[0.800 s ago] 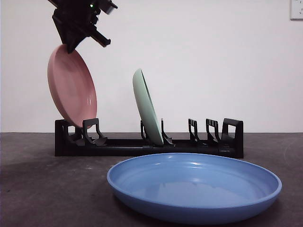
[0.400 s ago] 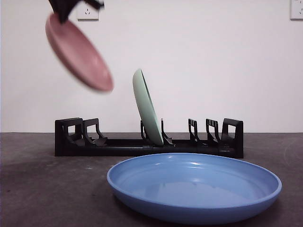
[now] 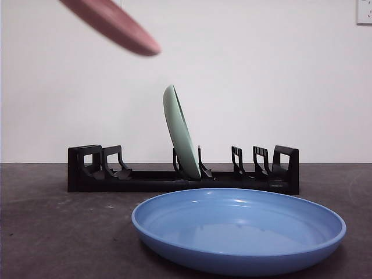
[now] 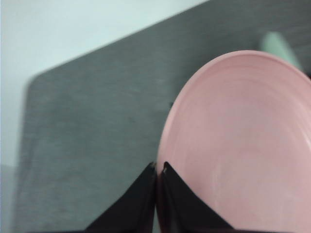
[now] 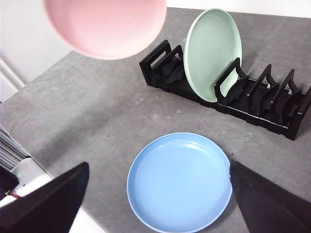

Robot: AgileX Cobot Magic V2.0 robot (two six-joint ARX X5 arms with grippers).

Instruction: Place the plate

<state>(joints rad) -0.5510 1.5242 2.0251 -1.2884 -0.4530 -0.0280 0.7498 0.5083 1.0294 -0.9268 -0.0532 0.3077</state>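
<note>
My left gripper (image 4: 159,167) is shut on the rim of a pink plate (image 4: 243,145) and holds it high in the air. In the front view only the tilted, blurred plate (image 3: 113,23) shows at the top left, well above the black dish rack (image 3: 145,177). The right wrist view shows the pink plate (image 5: 104,24) above the rack's end (image 5: 163,60). A green plate (image 3: 181,139) stands upright in the rack. A blue plate (image 3: 238,229) lies flat on the table in front. My right gripper (image 5: 155,204) is open, high above the blue plate (image 5: 180,179).
The rack has several free slots at both ends (image 3: 258,163). The dark grey table's edge (image 5: 73,184) shows in the right wrist view. A white wall (image 3: 279,81) stands behind the rack.
The pink plate has risen out of the rack's left end and tilted towards flat, moving up and right. The gripper holding it has left the front view.
</note>
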